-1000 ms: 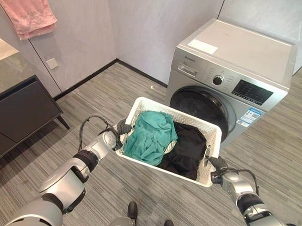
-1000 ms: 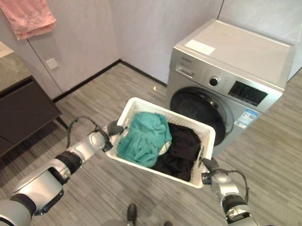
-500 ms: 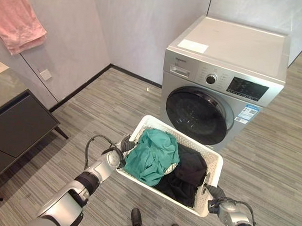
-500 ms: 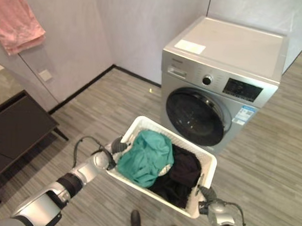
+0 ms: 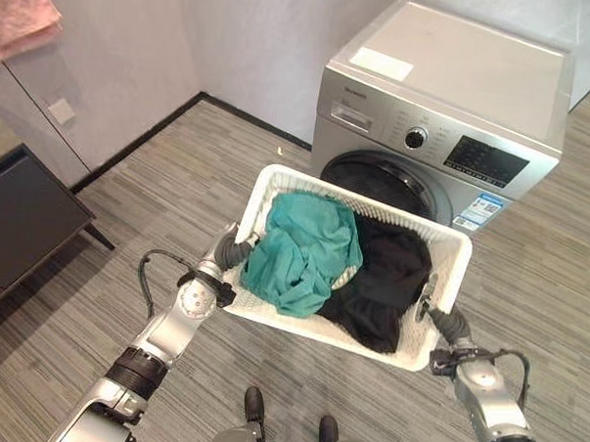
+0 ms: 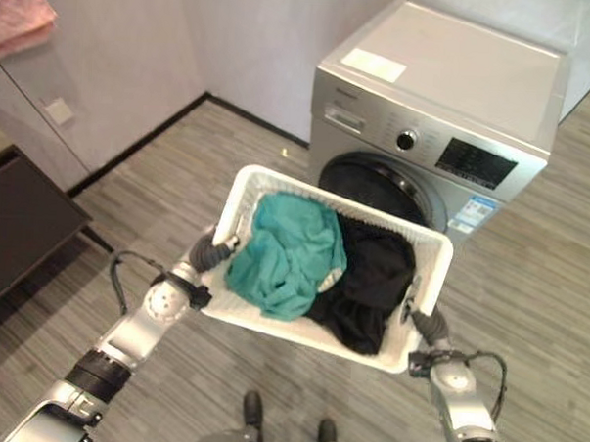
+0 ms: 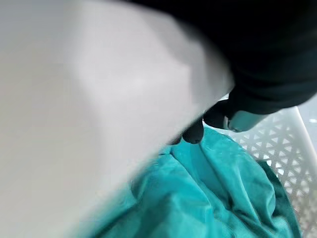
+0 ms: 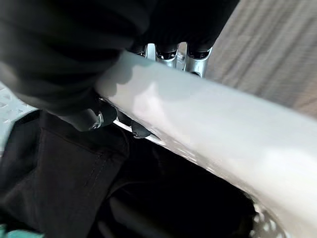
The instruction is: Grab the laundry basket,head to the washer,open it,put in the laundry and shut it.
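I hold a white laundry basket (image 5: pixel 277 186) off the floor in front of me, between both hands. My left hand (image 5: pixel 230 249) is curled round the handle at its left end. My right hand (image 5: pixel 445 323) grips the handle at its right end, fingers wrapped over the rim (image 8: pixel 208 129). Inside lie a teal garment (image 5: pixel 302 246) on the left and black clothes (image 5: pixel 386 274) on the right. The silver washer (image 5: pixel 447 110) stands just behind the basket, its round dark door (image 5: pixel 375 178) shut and partly hidden by the basket.
Grey walls meet in a corner left of the washer. A dark low cabinet (image 5: pixel 21 224) stands at the left. A pink towel (image 5: pixel 25 13) hangs at the upper left. Striped grey floor (image 5: pixel 547 281) lies to the right of the washer.
The view has closed in on the washer. The basket sits higher and now covers the lower part of the washer door. Both hands keep their hold.
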